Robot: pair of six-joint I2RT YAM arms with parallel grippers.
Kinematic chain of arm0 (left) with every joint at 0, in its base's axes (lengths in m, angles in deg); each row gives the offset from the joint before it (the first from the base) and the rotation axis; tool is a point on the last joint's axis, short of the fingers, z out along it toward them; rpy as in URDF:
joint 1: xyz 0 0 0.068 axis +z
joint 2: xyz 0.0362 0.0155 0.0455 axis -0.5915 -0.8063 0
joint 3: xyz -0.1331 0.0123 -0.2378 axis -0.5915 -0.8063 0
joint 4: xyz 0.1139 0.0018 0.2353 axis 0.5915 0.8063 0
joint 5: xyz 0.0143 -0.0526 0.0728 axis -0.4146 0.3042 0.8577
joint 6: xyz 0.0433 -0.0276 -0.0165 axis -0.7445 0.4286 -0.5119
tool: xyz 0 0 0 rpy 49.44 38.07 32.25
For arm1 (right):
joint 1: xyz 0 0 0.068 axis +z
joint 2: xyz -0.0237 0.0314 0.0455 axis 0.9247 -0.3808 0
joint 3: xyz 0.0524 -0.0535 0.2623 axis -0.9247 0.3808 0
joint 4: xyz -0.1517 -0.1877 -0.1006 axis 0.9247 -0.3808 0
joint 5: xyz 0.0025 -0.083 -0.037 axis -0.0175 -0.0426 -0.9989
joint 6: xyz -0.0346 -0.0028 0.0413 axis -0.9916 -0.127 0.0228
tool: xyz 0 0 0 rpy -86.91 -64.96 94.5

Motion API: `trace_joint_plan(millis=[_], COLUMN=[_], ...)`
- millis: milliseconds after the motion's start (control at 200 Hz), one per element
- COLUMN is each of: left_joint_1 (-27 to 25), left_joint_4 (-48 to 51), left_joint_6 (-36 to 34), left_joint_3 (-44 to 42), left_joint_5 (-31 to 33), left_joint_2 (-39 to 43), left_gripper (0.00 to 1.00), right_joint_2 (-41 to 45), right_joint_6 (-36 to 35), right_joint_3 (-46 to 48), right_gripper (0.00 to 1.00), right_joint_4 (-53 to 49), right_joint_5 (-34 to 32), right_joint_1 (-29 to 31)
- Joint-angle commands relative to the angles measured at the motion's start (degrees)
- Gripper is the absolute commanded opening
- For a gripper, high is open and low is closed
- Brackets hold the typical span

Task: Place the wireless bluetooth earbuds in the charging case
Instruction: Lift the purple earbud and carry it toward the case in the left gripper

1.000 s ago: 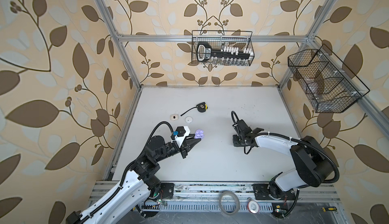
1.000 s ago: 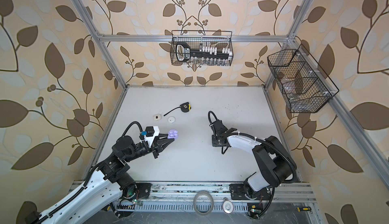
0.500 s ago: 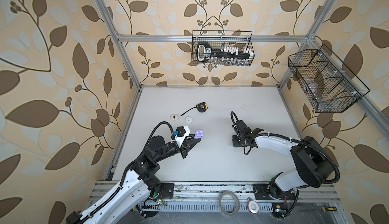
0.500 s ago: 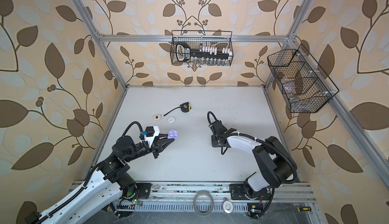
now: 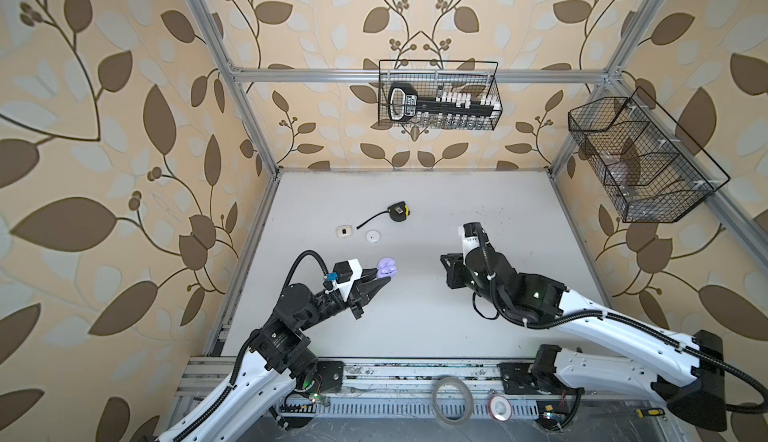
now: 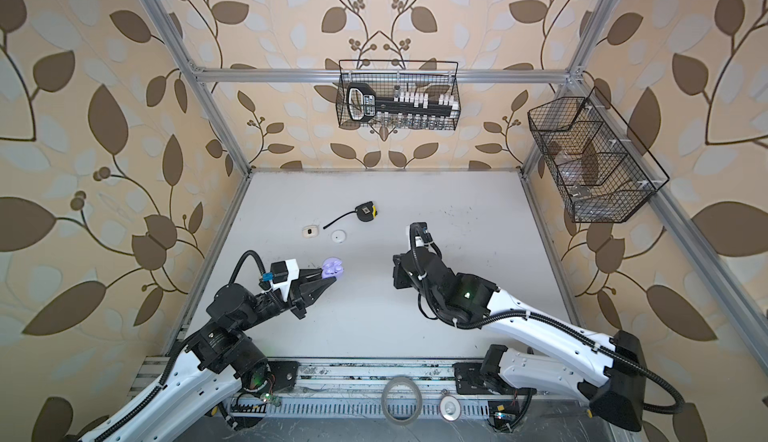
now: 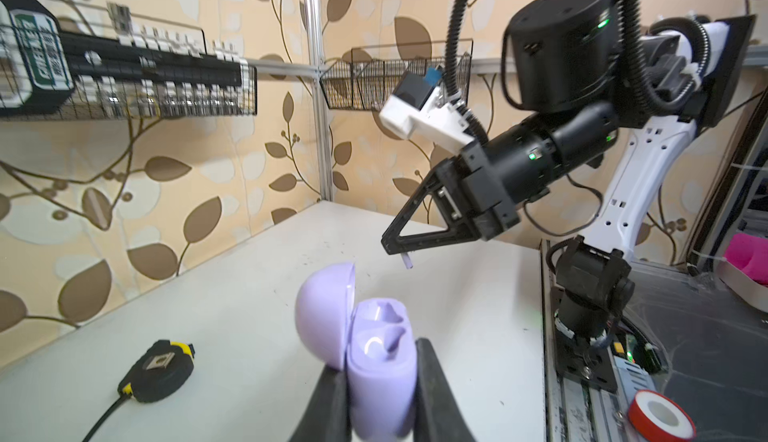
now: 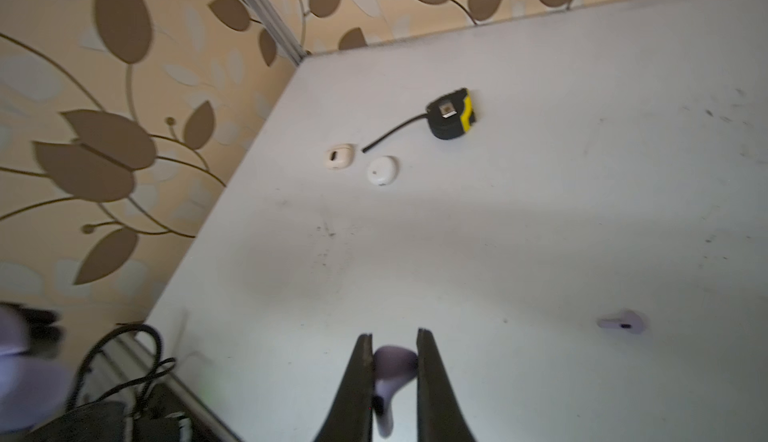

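Vs a second ago: right gripper (image 8: 394,336) has moved left toward the case (image 7: 384,332), left gripper (image 7: 378,357) unmoved. Left jaws clamp the open case above the table (image 5: 415,203), left of centre; right jaws pinch a lavender bud (image 8: 395,363), stem near-vertical, tip down. Bare table between them, tape measure (image 5: 398,213) well clear.

right hand (image 8: 393,334): pinching lavender earbud (image 8: 395,365) | second lavender earbud (image 8: 623,323): lying on table (image 8: 540,211)
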Motion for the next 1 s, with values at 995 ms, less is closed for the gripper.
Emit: trace_joint_plan(millis=[995], left_joint_1=[-0.44], left_joint_4=[-10.07], left_joint_6=[-2.7], left_joint_3=[-5.33], left_joint_5=[-1.14], left_joint_2=[8.29], left_gripper=[0.0], right_joint_2=[-14.75], right_joint_6=[-7.97], right_joint_3=[-6.35], right_gripper=[0.06], right_joint_4=[28.87], right_joint_5=[-12.46], right_joint_1=[18.92])
